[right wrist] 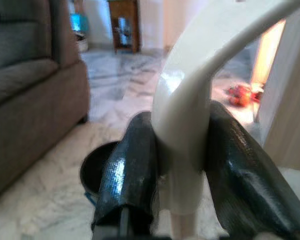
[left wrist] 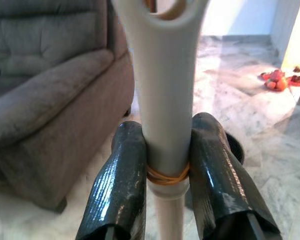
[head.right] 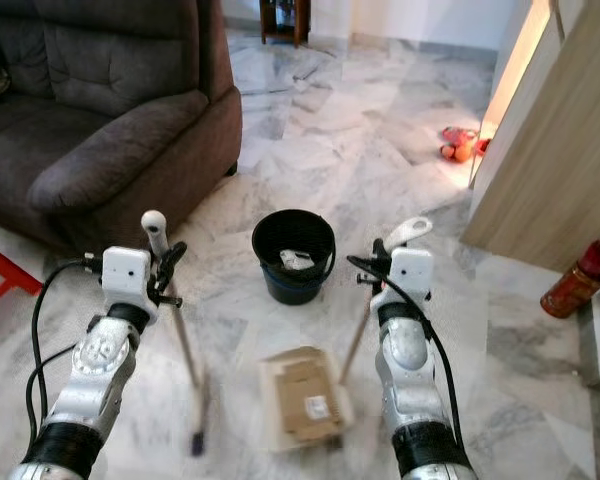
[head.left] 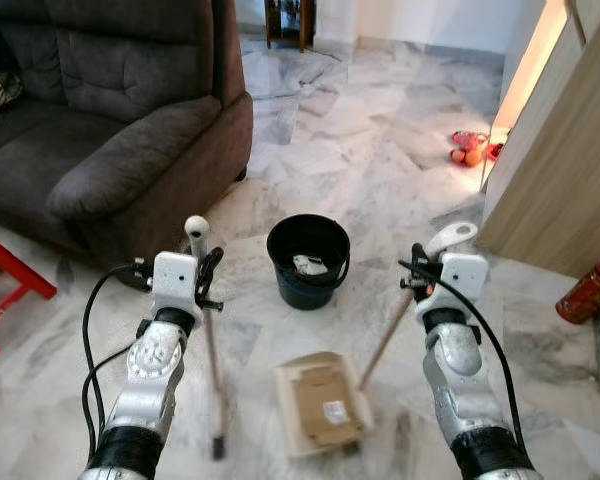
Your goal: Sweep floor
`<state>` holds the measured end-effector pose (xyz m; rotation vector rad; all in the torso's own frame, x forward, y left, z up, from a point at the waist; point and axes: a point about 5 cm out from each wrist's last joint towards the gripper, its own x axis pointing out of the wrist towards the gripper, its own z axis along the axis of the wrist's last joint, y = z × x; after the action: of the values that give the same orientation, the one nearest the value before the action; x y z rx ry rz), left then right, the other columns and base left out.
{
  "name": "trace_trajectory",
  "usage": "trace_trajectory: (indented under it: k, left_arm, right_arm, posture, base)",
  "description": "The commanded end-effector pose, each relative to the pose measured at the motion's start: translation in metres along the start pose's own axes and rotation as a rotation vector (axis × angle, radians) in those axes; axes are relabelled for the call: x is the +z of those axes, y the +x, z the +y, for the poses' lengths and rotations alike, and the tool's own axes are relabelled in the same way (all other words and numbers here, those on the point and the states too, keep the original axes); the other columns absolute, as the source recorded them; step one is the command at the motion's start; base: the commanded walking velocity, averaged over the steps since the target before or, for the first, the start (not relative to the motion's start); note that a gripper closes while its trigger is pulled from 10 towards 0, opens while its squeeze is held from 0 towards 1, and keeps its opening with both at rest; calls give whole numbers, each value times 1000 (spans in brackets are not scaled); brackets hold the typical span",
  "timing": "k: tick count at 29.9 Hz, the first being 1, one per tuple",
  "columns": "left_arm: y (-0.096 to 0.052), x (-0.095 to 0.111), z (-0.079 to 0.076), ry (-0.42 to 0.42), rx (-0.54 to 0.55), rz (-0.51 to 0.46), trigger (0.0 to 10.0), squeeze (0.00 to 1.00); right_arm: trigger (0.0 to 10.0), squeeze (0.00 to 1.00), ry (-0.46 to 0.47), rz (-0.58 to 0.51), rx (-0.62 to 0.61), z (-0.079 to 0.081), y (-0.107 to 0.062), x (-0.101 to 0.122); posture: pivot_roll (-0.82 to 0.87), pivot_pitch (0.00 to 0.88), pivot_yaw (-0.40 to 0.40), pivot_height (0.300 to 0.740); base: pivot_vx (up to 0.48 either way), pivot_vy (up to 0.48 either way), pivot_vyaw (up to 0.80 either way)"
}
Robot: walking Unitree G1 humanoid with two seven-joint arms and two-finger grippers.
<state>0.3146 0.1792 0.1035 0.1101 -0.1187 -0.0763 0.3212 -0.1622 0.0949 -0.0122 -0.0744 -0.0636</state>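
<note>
Floor's all glossy grey-white marble (head.left: pixel 370 150), with a big dark grey sofa (head.left: pixel 110 110) as the main thing. Across the floor from the sofa there's a light wood cabinet (head.left: pixel 570 170) with bright light along its edge, and beyond the sofa a dark wooden stand (head.left: pixel 288 22) by the white wall (head.left: pixel 430 20).

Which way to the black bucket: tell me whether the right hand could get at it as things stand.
Probably not yet. The right hand is shut on the dustpan handle, so it is occupied. The floor towards the black bucket, ahead and to its left, looks free of obstacles.

Broom (head.left: pixel 208 340) upright, white handle, head on marble floor (head.left: pixel 380 150). Cream dustpan (head.left: pixel 322 402) flat just beside, cardboard piece inside, handle slanting up.
</note>
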Motion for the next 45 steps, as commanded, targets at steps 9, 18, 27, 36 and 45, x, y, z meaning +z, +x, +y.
trace_trajectory:
  k: [9,18,27,36,45]
  left_arm:
    - [5,10,0,22,-10,-40,10000,0]
    - [5,9,0,23,-10,-40,10000,0]
    - [5,10,0,21,-9,-42,10000,0]
    - [5,10,-1,22,-9,-43,10000,0]
    - [5,10,-1,23,-8,-45,10000,0]
  right_arm:
    - [10000,0,52,-42,-25,-4,4,10]
    - [10000,0,72,-41,-27,-4,4,10]
    - [10000,0,85,-49,-20,-3,5,12]
    - [10000,0,90,-49,-11,-2,6,13]
    - [10000,0,83,-61,-6,-1,6,14]
  posture:
    - [-14,98,15,740]
    - [-13,99,16,740]
    - [-12,95,15,740]
    - [-10,86,12,740]
    - [-9,84,11,740]
  base:
    - [265,0,0]
    - [265,0,0]
    - [265,0,0]
    - [268,0,-340]
    - [236,0,-118]
